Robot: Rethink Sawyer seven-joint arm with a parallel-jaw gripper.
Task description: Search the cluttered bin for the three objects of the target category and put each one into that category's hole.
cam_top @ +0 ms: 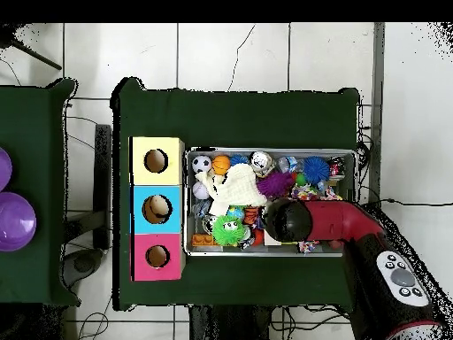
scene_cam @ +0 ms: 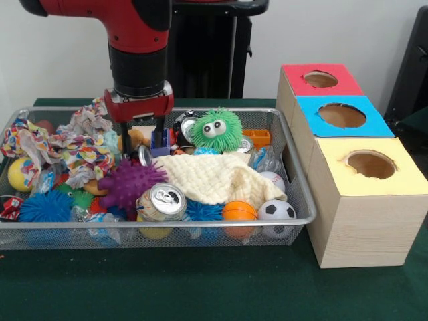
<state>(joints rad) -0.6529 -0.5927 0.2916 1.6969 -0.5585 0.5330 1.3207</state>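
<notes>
The bin is a wide silver mesh basket full of toys, balls, cans and cloths; it also shows in the overhead view. The hole with the red surround is on the farthest wooden box to the bin's right, and shows in the overhead view. My gripper is lowered into the bin's far side, left of a green fuzzy toy with eyes. Its tips sit in the clutter beside a small blue block. In the overhead view the arm hides the gripper.
Boxes with a blue-surround hole and a yellow-surround hole stand nearer in the same row. In the bin lie a cream cloth, a purple spiky ball, a can, an orange ball, a soccer ball and a patterned cloth.
</notes>
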